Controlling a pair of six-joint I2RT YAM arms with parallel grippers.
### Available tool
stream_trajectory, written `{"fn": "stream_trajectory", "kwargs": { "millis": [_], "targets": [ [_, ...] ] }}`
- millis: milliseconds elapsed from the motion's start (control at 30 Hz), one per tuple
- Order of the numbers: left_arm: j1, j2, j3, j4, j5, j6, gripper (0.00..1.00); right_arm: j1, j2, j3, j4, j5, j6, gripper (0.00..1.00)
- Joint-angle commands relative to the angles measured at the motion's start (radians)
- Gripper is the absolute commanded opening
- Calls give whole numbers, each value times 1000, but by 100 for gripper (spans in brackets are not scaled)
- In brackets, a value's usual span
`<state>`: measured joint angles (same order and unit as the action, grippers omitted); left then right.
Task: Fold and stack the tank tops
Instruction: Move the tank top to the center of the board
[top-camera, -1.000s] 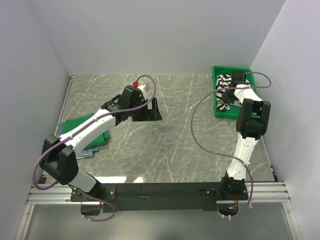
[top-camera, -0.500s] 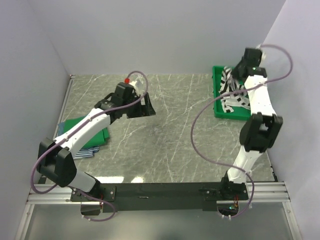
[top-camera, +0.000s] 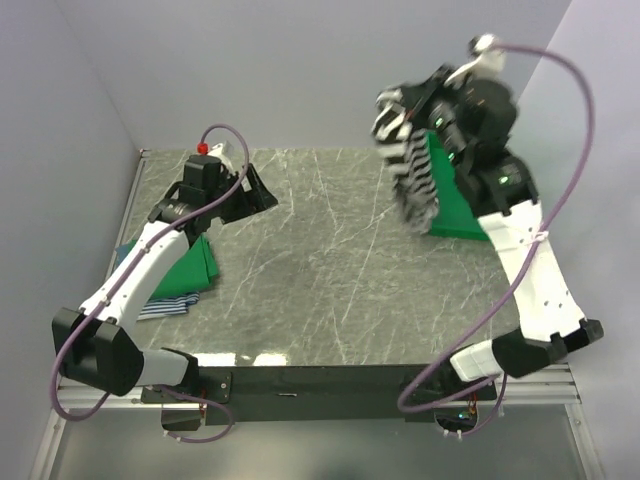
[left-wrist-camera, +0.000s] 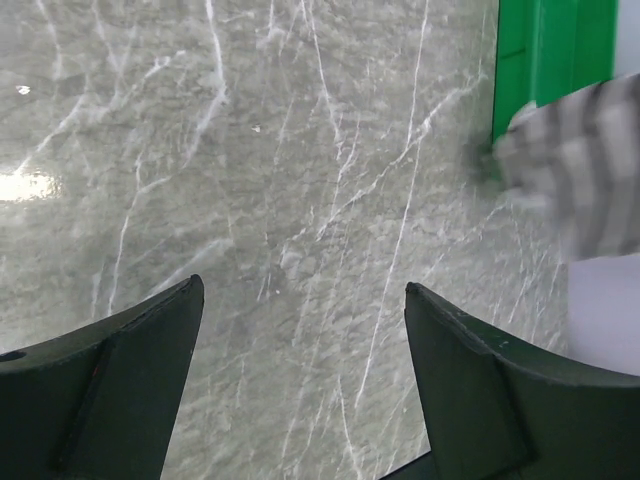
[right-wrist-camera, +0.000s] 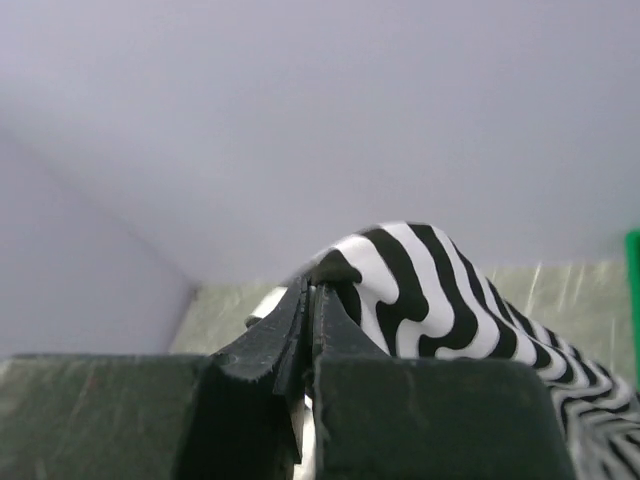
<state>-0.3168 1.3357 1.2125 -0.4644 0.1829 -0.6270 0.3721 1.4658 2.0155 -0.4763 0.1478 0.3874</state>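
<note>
Grey, white-veined marble table (top-camera: 320, 290) between plain pale walls. The right gripper (right-wrist-camera: 311, 295), raised high, pinches the soft black-and-white striped tank top (top-camera: 416, 185), which hangs limp in wavy folds by the rigid green bin (top-camera: 458, 210). The left gripper (left-wrist-camera: 300, 292) hovers with jaws spread and nothing between them, near the flat folded green tank top (top-camera: 197, 268), which lies on a blue-white striped one (top-camera: 165, 306)

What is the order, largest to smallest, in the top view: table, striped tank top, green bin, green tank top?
Table
striped tank top (lifted, nearer camera, so unsure)
green bin and green tank top look alike, both partly hidden
</note>
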Motion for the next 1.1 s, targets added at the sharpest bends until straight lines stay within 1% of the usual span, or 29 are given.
{"fn": "stream_trajectory", "kwargs": {
  "millis": [0,33,67,133,167,233,267,333,367,400,500,533,567,600,633,667,767,833,867,900,967,1033,1067],
  "targets": [
    [21,-53,-34,35,-8,-23,87,80,-37,-252,77,56,1,0],
    [25,-58,-42,39,-2,-26,87,94,-50,-312,93,59,33,0],
    [31,-64,-53,44,0,-33,87,120,-59,-437,116,23,48,0],
    [35,-66,-73,47,7,-40,88,149,-85,-558,171,7,99,0],
    [35,-66,-83,52,15,-43,88,175,-94,-675,191,0,117,0],
    [35,-66,-137,93,61,-62,87,197,-131,-797,257,-25,184,0],
    [33,-63,-160,111,88,-74,86,203,-142,-904,284,-57,201,0],
    [16,-47,-237,174,142,-109,85,249,-162,-986,327,-109,241,0],
    [2,-40,-257,187,145,-118,85,276,-168,-1056,347,-123,245,0],
    [-34,-18,-287,199,144,-132,84,328,-174,-1084,369,-131,248,0],
    [-120,20,-330,246,132,-163,82,401,-165,-1152,372,-114,271,0],
    [-142,29,-341,260,132,-172,82,406,-160,-1159,361,-96,290,0],
    [-177,51,-349,285,133,-186,82,404,-159,-1172,354,-88,297,5],
    [-189,60,-361,294,133,-195,81,404,-162,-1172,325,-71,301,10],
    [-200,71,-369,309,139,-201,81,404,-168,-1170,303,-10,303,16],
    [-214,92,-375,325,150,-215,80,404,-179,-1164,286,4,298,32],
    [-232,123,-378,356,170,-224,76,404,-263,-1155,242,58,265,57],
    [-235,132,-375,357,167,-224,74,406,-297,-1160,205,84,271,61],
    [-237,138,-373,357,165,-223,72,403,-323,-1172,194,119,272,65],
    [-237,138,-367,354,164,-221,71,403,-331,-1179,164,142,290,66],
    [-240,135,-363,348,156,-214,70,387,-334,-1209,137,189,315,66],
    [-249,138,-343,319,132,-198,70,366,-317,-1229,117,176,334,62],
    [-270,152,-331,308,125,-169,70,352,-293,-1244,114,173,338,61]
  ]
}}
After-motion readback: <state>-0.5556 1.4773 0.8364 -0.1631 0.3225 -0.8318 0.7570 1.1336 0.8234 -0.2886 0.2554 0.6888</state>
